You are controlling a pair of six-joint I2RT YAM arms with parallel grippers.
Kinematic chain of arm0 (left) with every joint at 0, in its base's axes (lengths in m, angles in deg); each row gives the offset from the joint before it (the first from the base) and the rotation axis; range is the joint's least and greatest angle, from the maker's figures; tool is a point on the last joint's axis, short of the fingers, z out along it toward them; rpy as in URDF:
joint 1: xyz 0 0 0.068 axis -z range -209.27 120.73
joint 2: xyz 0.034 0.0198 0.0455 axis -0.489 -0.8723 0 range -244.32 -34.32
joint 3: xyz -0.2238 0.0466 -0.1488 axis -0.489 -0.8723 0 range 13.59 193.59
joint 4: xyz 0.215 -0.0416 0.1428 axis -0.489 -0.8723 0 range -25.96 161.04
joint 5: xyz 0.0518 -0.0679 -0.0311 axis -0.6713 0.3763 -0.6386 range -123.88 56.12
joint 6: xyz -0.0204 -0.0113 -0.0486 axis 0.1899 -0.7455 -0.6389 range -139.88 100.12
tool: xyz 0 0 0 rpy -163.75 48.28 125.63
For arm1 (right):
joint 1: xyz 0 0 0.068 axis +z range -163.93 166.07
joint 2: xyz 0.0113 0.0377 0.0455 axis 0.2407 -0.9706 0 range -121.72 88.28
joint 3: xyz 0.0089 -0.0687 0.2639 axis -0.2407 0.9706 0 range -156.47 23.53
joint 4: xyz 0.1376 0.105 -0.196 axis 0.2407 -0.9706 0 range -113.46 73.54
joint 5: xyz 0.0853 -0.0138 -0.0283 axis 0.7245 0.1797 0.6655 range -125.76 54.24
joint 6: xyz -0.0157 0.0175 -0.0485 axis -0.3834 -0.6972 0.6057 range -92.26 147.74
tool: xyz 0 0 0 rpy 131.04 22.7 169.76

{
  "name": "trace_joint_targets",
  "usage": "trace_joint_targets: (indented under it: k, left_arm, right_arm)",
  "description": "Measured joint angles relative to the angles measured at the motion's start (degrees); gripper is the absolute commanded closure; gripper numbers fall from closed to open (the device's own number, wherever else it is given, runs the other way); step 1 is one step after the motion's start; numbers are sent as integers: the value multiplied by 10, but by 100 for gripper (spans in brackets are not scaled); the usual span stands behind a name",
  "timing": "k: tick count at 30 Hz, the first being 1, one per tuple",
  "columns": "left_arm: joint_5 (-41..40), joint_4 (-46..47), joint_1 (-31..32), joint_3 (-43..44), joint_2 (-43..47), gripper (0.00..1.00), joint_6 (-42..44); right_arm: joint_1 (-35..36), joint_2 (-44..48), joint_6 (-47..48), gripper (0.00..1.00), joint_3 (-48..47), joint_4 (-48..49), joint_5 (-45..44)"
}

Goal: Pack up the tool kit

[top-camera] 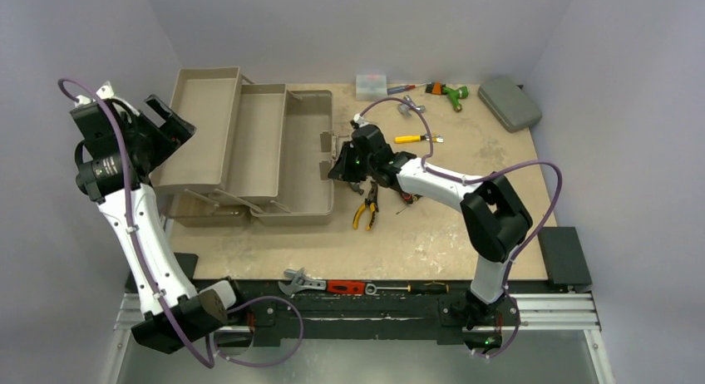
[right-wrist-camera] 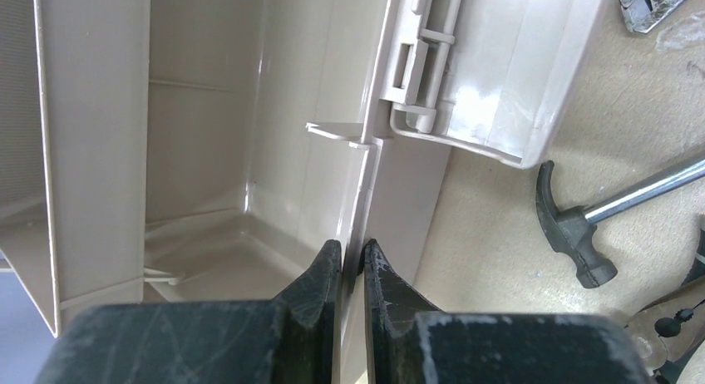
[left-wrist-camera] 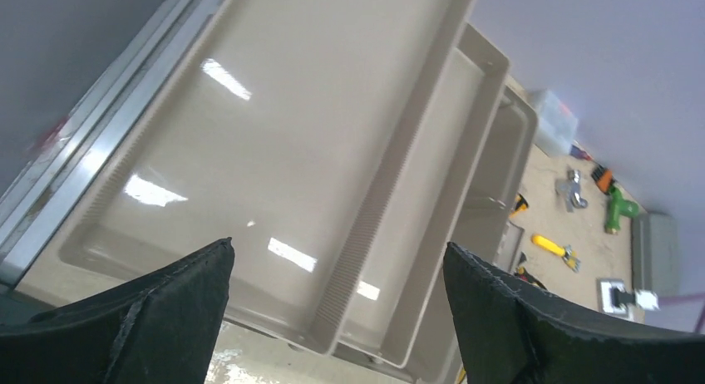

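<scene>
The tan toolbox (top-camera: 303, 155) stands open at the left of the table, its fold-out trays (top-camera: 204, 126) stepped up to the left. My right gripper (top-camera: 339, 169) is shut on the thin right wall of the toolbox (right-wrist-camera: 378, 193), one finger inside and one outside (right-wrist-camera: 352, 255). My left gripper (top-camera: 176, 122) hovers open over the outer tray (left-wrist-camera: 274, 135), with nothing between its fingers (left-wrist-camera: 337, 259). Yellow-handled pliers (top-camera: 366, 211) lie just right of the box. A yellow-handled tool (top-camera: 413, 139) lies farther back.
A black hammer (right-wrist-camera: 578, 234) lies beside the box near my right gripper. A clear box (top-camera: 371, 86), a green tool (top-camera: 449, 93) and a grey case (top-camera: 509, 103) sit at the back right. A wrench (top-camera: 303, 280) and a red-handled tool (top-camera: 345, 287) lie at the front edge.
</scene>
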Motion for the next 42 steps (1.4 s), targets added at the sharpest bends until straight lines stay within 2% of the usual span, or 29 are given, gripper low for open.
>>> trace_joint_targets:
  k: [4, 12, 15, 19, 22, 24, 27, 32, 38, 42]
  left_arm:
    - [4, -12, 56, 17, 21, 8, 1]
    - [-13, -19, 279, 4, 26, 10, -4]
    - [-27, -23, 345, -16, 30, 10, -7]
    - [-43, -46, 421, -52, 48, 10, -11]
    - [-60, -69, 467, -90, 72, 12, -20]
    - [-73, -79, 493, -131, 102, 16, -32]
    - [-87, -88, 525, -202, 162, 17, -65]
    - [-128, -76, 609, -306, 232, 17, -135]
    - [-202, -2, 681, -440, 266, 17, -223]
    - [-241, 56, 692, -502, 273, 17, -245]
  right_arm:
    - [0, 1, -12, 100, 2, 0, -9]
    - [-11, 30, -52, 100, 54, 37, -30]
    - [-25, 42, -53, 100, 66, 36, -29]
    - [-47, 51, -44, 72, 72, 29, -29]
    - [-56, 53, -29, 65, 71, 20, -25]
    - [-58, 56, -19, 58, 71, 14, -21]
    - [-58, 66, 0, 48, 71, 4, -14]
    - [-57, 116, 37, 45, 71, -25, -17]
    - [-57, 194, 79, 43, 85, -57, -65]
    - [-57, 215, 94, 29, 126, -70, -94]
